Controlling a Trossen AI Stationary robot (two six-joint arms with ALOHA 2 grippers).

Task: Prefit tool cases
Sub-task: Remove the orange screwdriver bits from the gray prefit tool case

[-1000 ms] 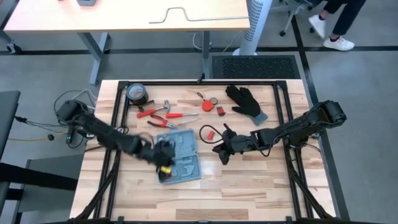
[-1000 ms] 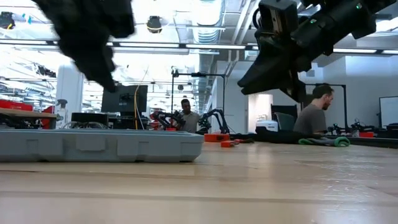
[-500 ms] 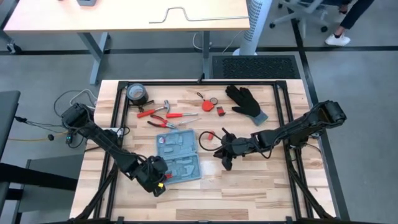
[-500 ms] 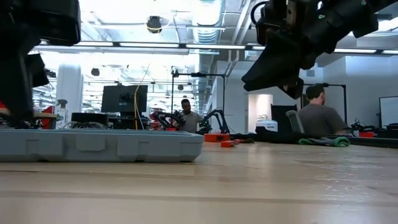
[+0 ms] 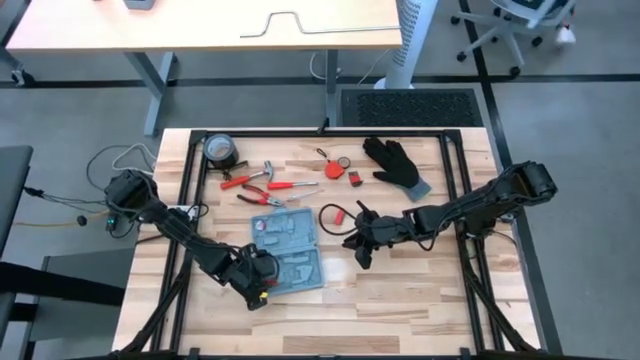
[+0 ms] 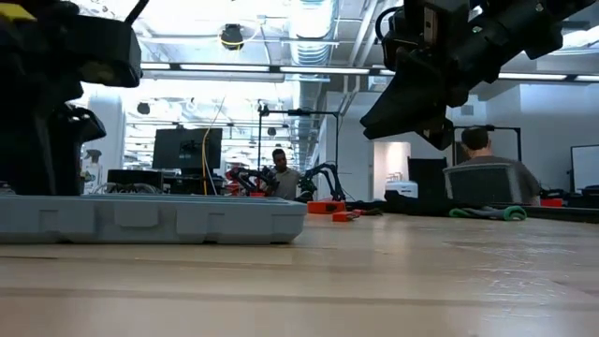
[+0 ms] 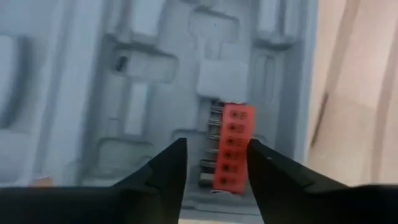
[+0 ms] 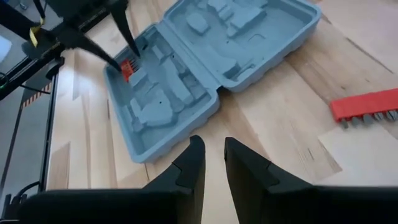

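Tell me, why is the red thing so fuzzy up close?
In the left wrist view the red bit holder and tool case look soft and blurred, close to the left claw; the right wrist view shows the case crisply; the low view's ceiling lights glare white.

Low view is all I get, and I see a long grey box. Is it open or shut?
Observer: Open. From above, the case lies flat with both halves spread out.
Operator: Is anything inside?
Observer: Yes. A red bit strip sits in one recess, right between the fingers of the open left claw.
Operator: What's the other claw doing?
Observer: The right claw hangs beside the case, over the table. A second red strip lies loose on the wood near it.
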